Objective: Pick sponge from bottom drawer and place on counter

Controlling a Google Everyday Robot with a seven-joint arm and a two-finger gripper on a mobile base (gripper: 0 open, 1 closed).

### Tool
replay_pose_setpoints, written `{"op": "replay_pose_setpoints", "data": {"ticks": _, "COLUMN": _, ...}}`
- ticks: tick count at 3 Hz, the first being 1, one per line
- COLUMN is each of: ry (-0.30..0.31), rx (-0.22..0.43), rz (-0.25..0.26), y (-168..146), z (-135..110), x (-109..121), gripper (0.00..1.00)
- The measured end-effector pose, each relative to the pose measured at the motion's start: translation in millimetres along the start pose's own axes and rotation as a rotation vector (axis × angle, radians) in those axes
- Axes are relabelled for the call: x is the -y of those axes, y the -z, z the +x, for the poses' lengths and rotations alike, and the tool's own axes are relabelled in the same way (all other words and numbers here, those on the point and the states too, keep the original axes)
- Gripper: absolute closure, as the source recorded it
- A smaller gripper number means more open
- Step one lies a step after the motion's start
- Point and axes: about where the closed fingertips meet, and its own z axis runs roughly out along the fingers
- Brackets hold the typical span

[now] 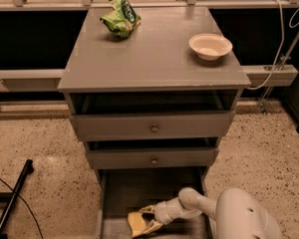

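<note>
My fingers (146,218) are down in the bottom drawer (118,193), well below the front edge of the tabletop (154,59) and a little left of its middle. They are set only about as wide as the sponge (136,224), one on its far side and one on its near side, and both seem to be touching it. I take that as a pinch on the sponge, though I can't tell how firm it is.

The sponge looks tipped rather than flat, low over the drawer floor towards the pulled-out end. I came at it from the right with my arm (194,204) lying low. The two upper drawers (153,127) are only partly out and overhang the back of this one, so the open room is at the front.

I judge the task to be at the grasp: nothing has been lifted clear. A foam block gives under pressure, so a grip across its narrow sides should hold it without much force. The risk is catching the drawer fronts above on the way up.

On the tabletop the bag (120,18) sits at the far left corner and the bowl (210,46) near the right edge towards the back. The middle and front are bare, so that is where I would set the sponge.
</note>
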Motion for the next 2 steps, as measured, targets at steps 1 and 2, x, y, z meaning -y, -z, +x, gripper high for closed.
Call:
{"op": "replay_pose_setpoints", "data": {"ticks": 1, "ry": 0.036, "rx": 0.095, "rz": 0.055, "y": 22, "z": -19, "x": 7, "gripper": 0.89}}
{"op": "replay_pose_setpoints", "data": {"ticks": 2, "ry": 0.188, "rx": 0.214, "rz": 0.098, "y": 64, "z": -63, "x": 0, "gripper": 1.00}}
